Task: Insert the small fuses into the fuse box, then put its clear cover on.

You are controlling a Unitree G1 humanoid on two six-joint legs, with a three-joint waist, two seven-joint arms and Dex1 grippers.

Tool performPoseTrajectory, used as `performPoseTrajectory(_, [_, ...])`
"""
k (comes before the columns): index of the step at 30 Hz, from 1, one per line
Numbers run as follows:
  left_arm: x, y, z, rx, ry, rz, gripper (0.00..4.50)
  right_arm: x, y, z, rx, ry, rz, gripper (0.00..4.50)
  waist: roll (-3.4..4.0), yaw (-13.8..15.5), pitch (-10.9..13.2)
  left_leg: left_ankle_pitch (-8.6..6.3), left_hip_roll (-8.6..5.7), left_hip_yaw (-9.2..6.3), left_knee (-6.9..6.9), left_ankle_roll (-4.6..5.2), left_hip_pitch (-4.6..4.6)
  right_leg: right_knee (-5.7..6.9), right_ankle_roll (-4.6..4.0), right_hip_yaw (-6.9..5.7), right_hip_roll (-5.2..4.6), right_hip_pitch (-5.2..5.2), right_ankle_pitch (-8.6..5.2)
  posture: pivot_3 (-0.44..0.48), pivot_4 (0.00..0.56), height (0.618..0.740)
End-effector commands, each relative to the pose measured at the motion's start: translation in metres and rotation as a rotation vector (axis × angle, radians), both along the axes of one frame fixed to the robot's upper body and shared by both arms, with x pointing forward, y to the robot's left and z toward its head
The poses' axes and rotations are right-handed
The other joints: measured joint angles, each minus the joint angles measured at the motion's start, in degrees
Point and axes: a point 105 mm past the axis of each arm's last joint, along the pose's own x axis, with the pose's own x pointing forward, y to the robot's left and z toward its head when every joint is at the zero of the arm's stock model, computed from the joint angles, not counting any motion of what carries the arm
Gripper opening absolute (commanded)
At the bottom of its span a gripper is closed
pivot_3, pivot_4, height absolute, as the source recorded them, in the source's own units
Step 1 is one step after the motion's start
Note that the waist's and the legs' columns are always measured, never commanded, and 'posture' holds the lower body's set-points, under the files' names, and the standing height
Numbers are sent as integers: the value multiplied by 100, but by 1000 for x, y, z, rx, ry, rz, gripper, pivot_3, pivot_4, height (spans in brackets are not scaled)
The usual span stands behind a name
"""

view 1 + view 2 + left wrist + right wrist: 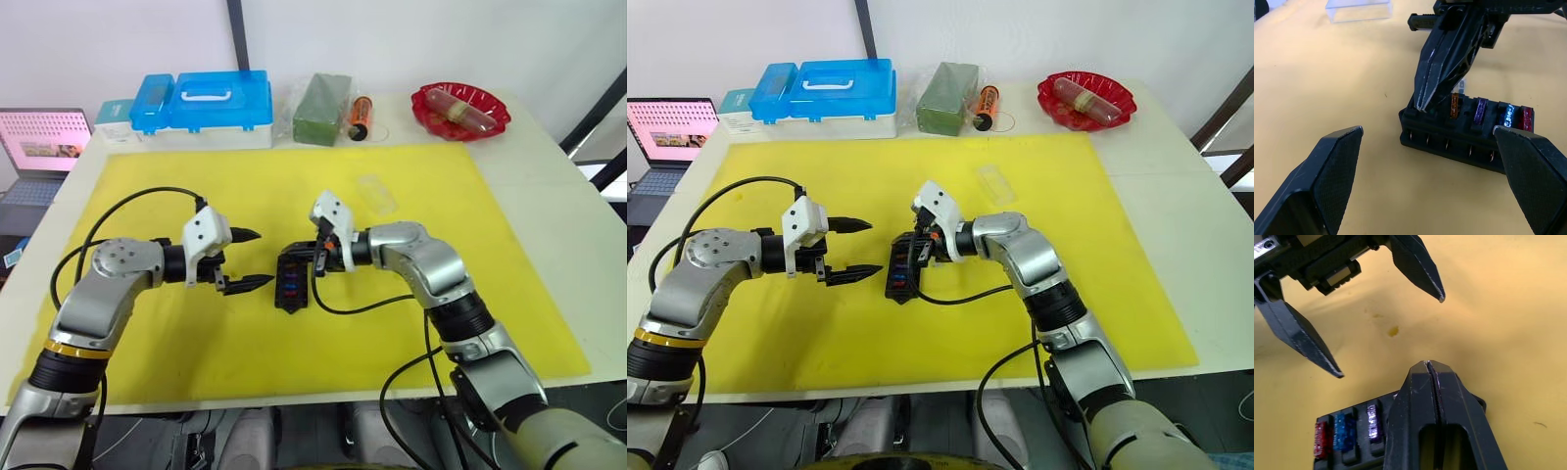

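The black fuse box [292, 282] lies mid-mat between my two grippers. Orange [1454, 105], purple [1480, 110], blue [1507, 116] and red [1526, 118] fuses stand in its slots. My right gripper [1432, 365] is shut, and its tips press down on the box's end beside the orange fuse. I see nothing between its fingers. My left gripper [261, 258] is open just left of the box, a little apart from it and holding nothing. The clear cover [376, 194] lies on the mat behind the box, to its right.
A yellow mat [509, 294] covers the table. Along the back edge stand a blue lidded case [206, 103], a bagged green block [321, 108], an orange tube [360, 116] and a red bowl [460, 110]. A laptop [39, 147] sits off the table's left.
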Motion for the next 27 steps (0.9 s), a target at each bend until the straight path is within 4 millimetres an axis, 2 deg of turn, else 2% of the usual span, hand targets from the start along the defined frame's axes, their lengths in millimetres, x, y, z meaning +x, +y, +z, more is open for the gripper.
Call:
performPoseTrajectory(1, [-1, 2, 14, -4, -52, -1, 4500, -5, 3, -21, -69, 32, 35, 14, 0, 0, 0, 0, 0, 0, 0, 0, 1, 0, 0, 0, 0, 1, 0, 0, 150, 740])
performPoseTrajectory(3, [-2, 2, 14, -5, -51, 1, 4500, -7, 3, -35, -116, 67, 32, 14, -1, -5, -1, 0, 0, 0, 0, 0, 3, 0, 0, 0, 0, 3, 0, 0, 150, 740])
performPoseTrajectory(6, [-4, 2, 13, -7, -51, 4, 4500, -8, 0, -46, -160, 114, 22, 14, 0, -9, -4, 0, 1, 0, -2, 0, 9, 0, 0, 0, 1, 8, 0, 0, 150, 740])
performPoseTrajectory(14, [-4, -1, 12, -19, -53, 3, 4500, -7, -7, -52, -209, 163, -13, 14, -1, -2, -11, 0, 1, 0, -2, 0, 17, 0, -1, 0, 1, 18, -1, 0, 150, 740])
performPoseTrajectory(16, [-4, -2, 12, -22, -53, 2, 4500, -7, -4, -41, -163, 104, 11, 14, -1, 2, -12, 0, 1, 0, -1, 0, 18, 0, -1, 0, 1, 18, -1, 0, 150, 740])
performPoseTrajectory(19, [-4, -1, 12, -22, -52, 0, 4500, -4, -3, -9, -49, 34, 16, 14, -1, 3, -12, 0, 1, 0, -1, 0, 18, -1, 0, 0, 0, 19, -1, 0, 150, 740])
performPoseTrajectory(22, [-4, 0, 17, -45, -50, 2, 4500, -4, -10, 18, 17, -8, 8, 14, 0, 8, -10, 0, 1, -1, -1, 0, 15, -1, 0, 0, 0, 17, -1, 0, 150, 740])
performPoseTrajectory(27, [-5, 3, 30, -111, -18, 14, 4500, -17, -27, 35, -1, -49, 36, 14, 0, 12, -8, 0, 1, -2, 1, 0, 7, -1, 0, 0, -1, 11, 0, 0, 150, 740])
